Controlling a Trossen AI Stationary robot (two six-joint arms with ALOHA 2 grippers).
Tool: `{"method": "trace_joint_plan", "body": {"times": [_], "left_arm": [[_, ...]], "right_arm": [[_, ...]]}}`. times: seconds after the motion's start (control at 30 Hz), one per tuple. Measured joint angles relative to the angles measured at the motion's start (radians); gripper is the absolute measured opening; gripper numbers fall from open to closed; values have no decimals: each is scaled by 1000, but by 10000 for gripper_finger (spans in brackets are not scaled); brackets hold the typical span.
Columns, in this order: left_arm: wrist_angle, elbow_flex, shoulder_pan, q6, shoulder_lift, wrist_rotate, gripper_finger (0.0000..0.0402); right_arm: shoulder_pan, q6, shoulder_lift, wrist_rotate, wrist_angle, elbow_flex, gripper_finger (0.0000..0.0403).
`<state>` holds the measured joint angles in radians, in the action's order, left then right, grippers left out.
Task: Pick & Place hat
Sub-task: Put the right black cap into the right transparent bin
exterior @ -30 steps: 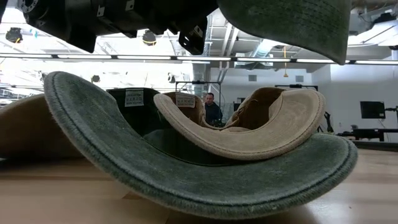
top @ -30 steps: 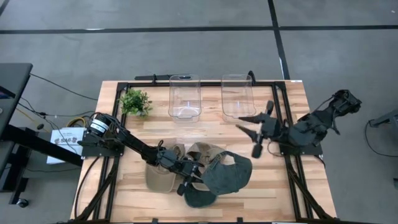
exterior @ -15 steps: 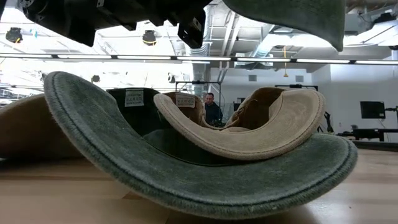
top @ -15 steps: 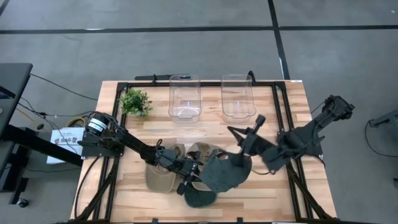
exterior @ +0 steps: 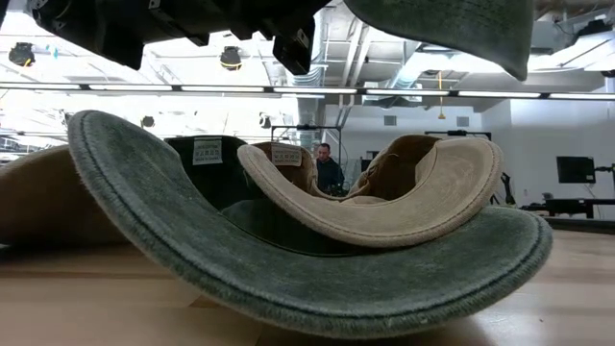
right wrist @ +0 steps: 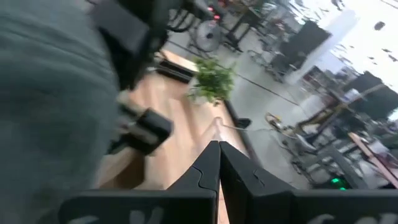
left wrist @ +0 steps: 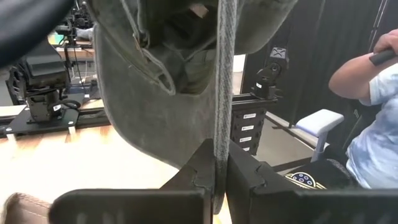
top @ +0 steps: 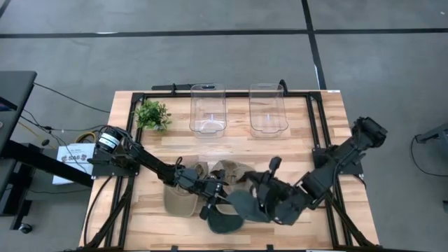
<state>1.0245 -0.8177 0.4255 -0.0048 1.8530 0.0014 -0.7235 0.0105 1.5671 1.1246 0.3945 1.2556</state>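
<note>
The left gripper (left wrist: pixel 217 180), jaws clenched on a grey-green hat's (left wrist: pixel 155 99) edge, is holding it above the tan hats (top: pixel 183 199) while the right gripper (right wrist: pixel 217 163), jaws clenched empty, is reaching alongside, seemingly to help.

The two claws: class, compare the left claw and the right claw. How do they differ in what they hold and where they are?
The left claw is shut on the edge of the green hat, holding it up; the right claw is shut on nothing. The left claw reaches in from the table's left side; the right claw comes from the right, higher up, beside the green hat. Both are shut and meet near the hats at the table's front.
</note>
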Motion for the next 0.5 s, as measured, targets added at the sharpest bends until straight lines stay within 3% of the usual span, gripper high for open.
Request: {"method": "trace_joint_plan", "body": {"times": [0.23, 0.5], "left_arm": [[1, 0, 0, 0, 0, 0, 14], [1, 0, -1, -4, 0, -2, 14]], "right_arm": [[-50, -55, -76, -4, 59, 0, 0], [-15, -63, -160, -4, 55, 0, 0]]}}
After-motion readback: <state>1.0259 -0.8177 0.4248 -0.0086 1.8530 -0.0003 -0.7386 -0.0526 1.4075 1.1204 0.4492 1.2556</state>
